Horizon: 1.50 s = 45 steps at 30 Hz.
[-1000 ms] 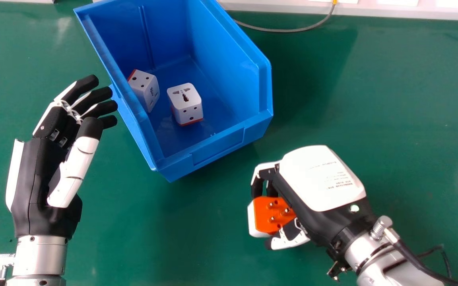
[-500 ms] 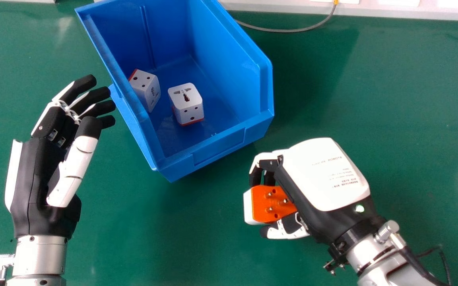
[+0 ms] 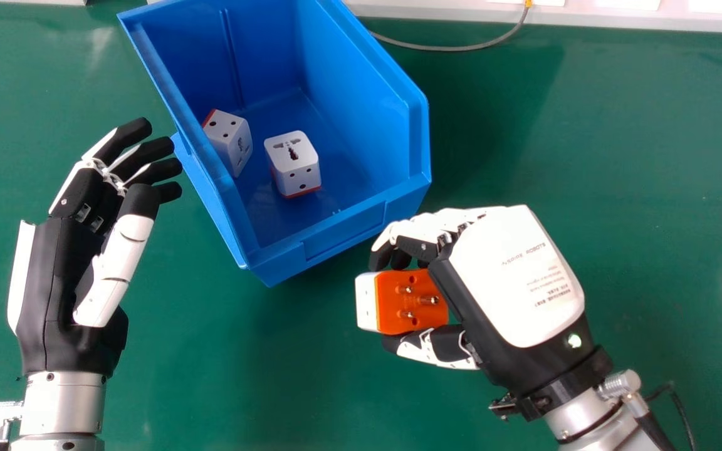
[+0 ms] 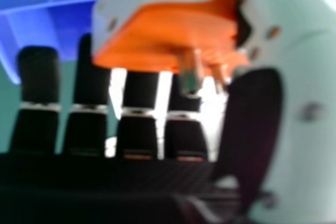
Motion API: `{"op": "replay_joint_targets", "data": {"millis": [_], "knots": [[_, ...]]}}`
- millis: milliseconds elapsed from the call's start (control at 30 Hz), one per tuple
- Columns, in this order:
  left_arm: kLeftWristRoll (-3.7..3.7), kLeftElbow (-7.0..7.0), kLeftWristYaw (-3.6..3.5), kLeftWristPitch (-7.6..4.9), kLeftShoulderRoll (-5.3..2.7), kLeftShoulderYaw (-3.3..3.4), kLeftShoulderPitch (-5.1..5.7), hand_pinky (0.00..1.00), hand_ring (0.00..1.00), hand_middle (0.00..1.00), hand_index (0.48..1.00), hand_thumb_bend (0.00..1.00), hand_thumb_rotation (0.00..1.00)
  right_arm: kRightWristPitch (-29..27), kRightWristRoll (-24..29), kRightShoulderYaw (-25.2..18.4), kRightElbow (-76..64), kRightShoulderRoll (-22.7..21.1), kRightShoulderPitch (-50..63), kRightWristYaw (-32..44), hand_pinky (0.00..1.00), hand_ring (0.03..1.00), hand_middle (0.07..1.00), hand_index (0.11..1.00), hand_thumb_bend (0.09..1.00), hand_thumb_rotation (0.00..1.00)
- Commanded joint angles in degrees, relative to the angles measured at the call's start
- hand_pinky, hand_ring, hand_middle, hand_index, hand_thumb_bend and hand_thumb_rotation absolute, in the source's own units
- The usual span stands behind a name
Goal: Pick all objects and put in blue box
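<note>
An orange-and-white plug adapter (image 3: 412,304) is gripped by the right hand (image 3: 511,275) outside the blue box (image 3: 361,106), its interior plainly visible from above. Two white adapters (image 3: 296,164) are contained inside. Left of the box, the left hand (image 3: 54,269) is held with fingers relaxed. Right of its far end, a grey cable (image 3: 449,49) is seen on the desk (image 3: 618,125).

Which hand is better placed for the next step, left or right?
Right: the right hand already grips the orange-and-white adapter just outside the blue box; the left holds nothing.
</note>
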Motion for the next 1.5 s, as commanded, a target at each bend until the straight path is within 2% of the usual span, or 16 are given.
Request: {"op": "replay_joint_targets", "data": {"millis": [0, 133, 267, 367, 467, 600, 867, 933, 1033, 1100, 1133, 1233, 1333, 1467], "knots": [[0.18, -1.48, 0.08, -0.85, -0.06, -0.18, 0.06, 0.73, 0.75, 0.78, 0.794, 0.70, 0.59, -1.51, 0.78, -0.87, -0.07, 0.24, -1.07, -3.12, 0.31, 0.434, 0.487, 0.507, 0.510, 0.00], [0.18, -1.48, -0.09, -1.14, -0.01, -0.23, 0.02, 0.73, 0.75, 0.78, 0.793, 0.69, 0.59, -2.75, 0.75, -0.88, 0.45, 0.27, -1.20, -5.00, 0.32, 0.442, 0.491, 0.507, 0.507, 0.00], [0.32, -1.72, 0.12, -0.94, -0.05, -0.26, 0.17, 0.73, 0.75, 0.78, 0.793, 0.69, 0.59, -4.25, 0.14, -0.71, 1.18, 0.17, -1.59, -7.88, 0.33, 0.448, 0.496, 0.508, 0.505, 0.00], [0.01, -1.84, -0.05, -0.87, -0.08, -0.29, 0.30, 0.73, 0.75, 0.78, 0.793, 0.69, 0.59, -5.52, -1.05, -0.50, 1.71, -0.56, -2.02, -10.28, 0.33, 0.452, 0.501, 0.508, 0.504, 0.00], [0.19, -1.42, 0.01, -1.30, -0.08, -0.16, 0.18, 0.73, 0.75, 0.78, 0.793, 0.69, 0.59, -6.76, -2.40, -0.30, 2.54, -1.05, -2.61, -13.19, 0.33, 0.452, 0.501, 0.508, 0.504, 0.00], [-0.30, -1.24, -0.37, -1.39, -0.33, -0.28, 0.37, 0.73, 0.75, 0.78, 0.792, 0.69, 0.59, -7.78, -3.35, -0.18, 4.10, -1.94, -3.15, -15.17, 0.33, 0.454, 0.506, 0.511, 0.502, 0.00], [1.09, -3.53, 1.01, -1.15, -1.71, -1.35, 1.72, 0.74, 0.76, 0.78, 0.794, 0.69, 0.59, -10.28, -3.62, -0.46, 5.70, -3.23, -3.76, -18.81, 0.33, 0.455, 0.510, 0.514, 0.501, 0.00], [1.15, -3.52, 1.17, -1.04, -1.96, -1.44, 1.99, 0.74, 0.75, 0.78, 0.793, 0.69, 0.59, -10.58, -4.35, -0.37, 5.74, -3.16, -4.54, -20.29, 0.33, 0.456, 0.514, 0.517, 0.499, 0.00], [0.98, -4.31, 1.58, 0.05, -2.26, -1.73, 2.46, 0.74, 0.75, 0.78, 0.793, 0.69, 0.59, -10.57, -5.73, -0.28, 5.08, -2.73, -6.43, -22.02, 0.33, 0.456, 0.514, 0.517, 0.499, 0.00], [-0.01, -4.75, 1.31, 0.74, -2.44, -1.94, 2.61, 0.74, 0.75, 0.78, 0.793, 0.69, 0.59, -10.29, -6.30, -0.33, 4.60, -2.46, -7.78, -22.49, 0.33, 0.456, 0.514, 0.517, 0.499, 0.00], [-0.23, -4.68, 1.13, 0.68, -2.48, -1.95, 2.58, 0.74, 0.76, 0.78, 0.794, 0.69, 0.59, -10.05, -6.46, -0.39, 4.37, -2.34, -8.38, -22.46, 0.32, 0.457, 0.518, 0.519, 0.498, 0.00], [0.60, -4.27, 1.28, 0.12, -2.27, -1.94, 2.47, 0.74, 0.76, 0.78, 0.794, 0.69, 0.59, -9.59, -6.35, -0.73, 4.08, -2.04, -11.01, -21.73, 0.32, 0.457, 0.518, 0.519, 0.498, 0.00], [0.48, -4.32, 1.18, 0.11, -2.22, -1.98, 2.61, 0.74, 0.76, 0.78, 0.794, 0.69, 0.59, -9.39, -6.49, -0.83, 4.30, -1.90, -13.62, -21.47, 0.32, 0.457, 0.518, 0.519, 0.498, 0.00], [1.07, -5.18, 1.86, 0.68, -2.30, -2.06, 3.04, 0.75, 0.76, 0.78, 0.793, 0.69, 0.58, -8.68, -7.07, -0.54, 4.47, -1.54, -17.30, -20.52, 0.32, 0.456, 0.521, 0.521, 0.497, 0.00]]}}
